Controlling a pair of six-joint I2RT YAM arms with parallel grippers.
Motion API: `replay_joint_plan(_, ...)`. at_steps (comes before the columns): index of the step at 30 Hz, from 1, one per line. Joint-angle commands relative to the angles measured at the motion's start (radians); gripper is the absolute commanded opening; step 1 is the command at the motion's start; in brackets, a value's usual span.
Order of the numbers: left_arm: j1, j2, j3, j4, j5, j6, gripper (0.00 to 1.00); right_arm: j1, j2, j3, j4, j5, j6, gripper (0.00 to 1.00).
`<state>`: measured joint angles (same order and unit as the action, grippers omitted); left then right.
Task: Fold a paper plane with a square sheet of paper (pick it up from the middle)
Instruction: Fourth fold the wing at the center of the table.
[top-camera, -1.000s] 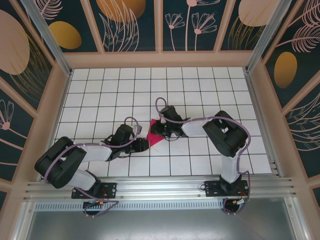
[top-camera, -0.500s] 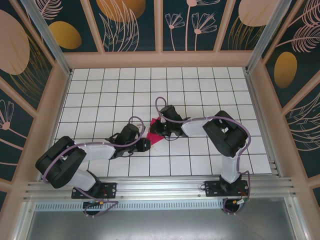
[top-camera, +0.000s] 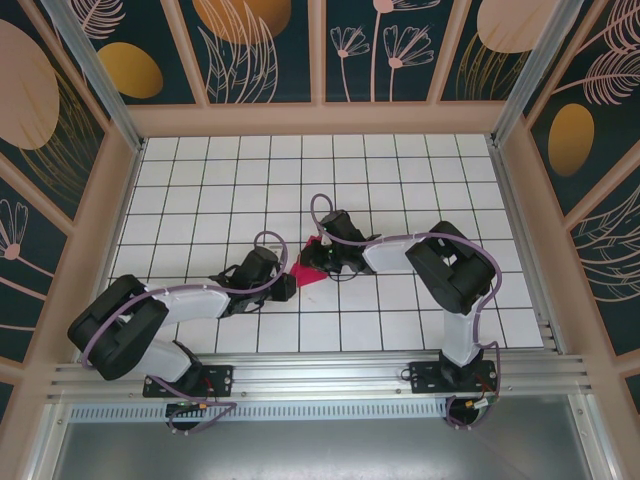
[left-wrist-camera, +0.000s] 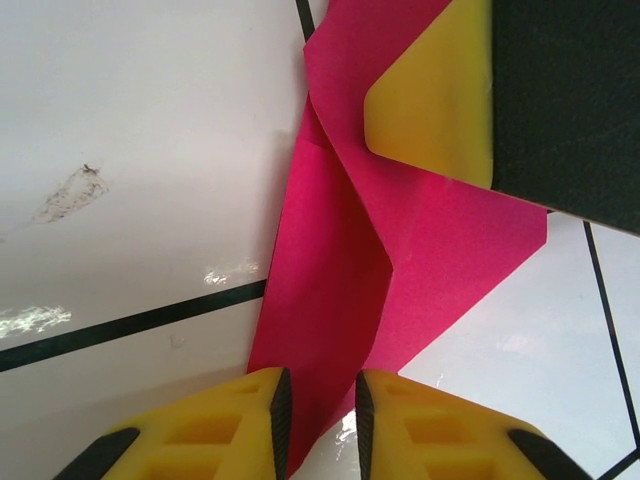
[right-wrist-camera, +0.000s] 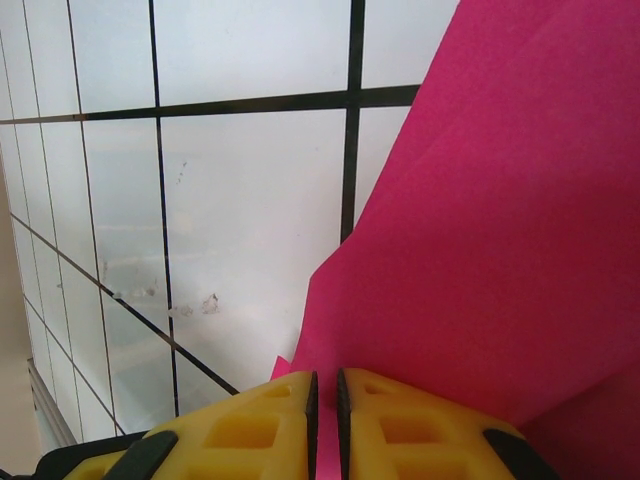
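The square sheet of paper (top-camera: 308, 268) is a creased magenta-pink angular shape near the middle of the tiled floor. My right gripper (top-camera: 318, 260) is at its far side, shut on an edge of the paper (right-wrist-camera: 500, 230), which passes between the nearly touching pads of that gripper (right-wrist-camera: 325, 390). My left gripper (top-camera: 288, 284) meets the sheet from the near left. In the left wrist view a folded flap of the paper (left-wrist-camera: 400, 250) runs into the narrow gap of the left gripper (left-wrist-camera: 318, 390), and floor shows beside the right pad. One yellow finger of the right gripper (left-wrist-camera: 440, 100) rests on the sheet.
The white tiled floor (top-camera: 420, 180) with black grid lines stretches around both arms. Dark patterned walls (top-camera: 320, 118) close in the far side, left and right. A metal rail (top-camera: 320, 375) carrying the arm bases runs along the near edge.
My left gripper has slid a little toward the paper and its jaws have kept the same gap. The paper's near corner has drawn in. The right gripper has stayed shut in place.
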<state>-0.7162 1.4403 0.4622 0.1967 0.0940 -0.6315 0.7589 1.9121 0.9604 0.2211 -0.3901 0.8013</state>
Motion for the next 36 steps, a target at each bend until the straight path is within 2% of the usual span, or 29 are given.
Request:
replay_joint_plan(1, 0.001, -0.006, 0.016, -0.034, -0.001, 0.017, 0.19, -0.001, 0.011, 0.021, -0.011, 0.011, -0.003, 0.18)
replay_joint_plan(5, 0.001, -0.001, 0.013, -0.016, 0.036, 0.012, 0.07, -0.001, 0.008, 0.014, -0.001, -0.001, -0.012, 0.18)
replay_joint_plan(11, 0.001, 0.0, 0.026, -0.031, 0.022, 0.017, 0.0, 0.001, -0.001, 0.02, -0.006, -0.02, -0.035, 0.18)
replay_joint_plan(23, 0.001, -0.004, 0.006, 0.099, 0.198, -0.109, 0.0, -0.001, -0.036, 0.011, -0.028, -0.009, -0.062, 0.2)
replay_joint_plan(33, 0.003, -0.03, -0.08, 0.167, 0.166, -0.225, 0.0, -0.001, -0.025, 0.02, -0.038, -0.013, -0.067, 0.21)
replay_joint_plan(36, 0.002, -0.045, -0.087, 0.164, 0.154, -0.235, 0.1, 0.0, -0.014, 0.025, -0.048, -0.016, -0.07, 0.2)
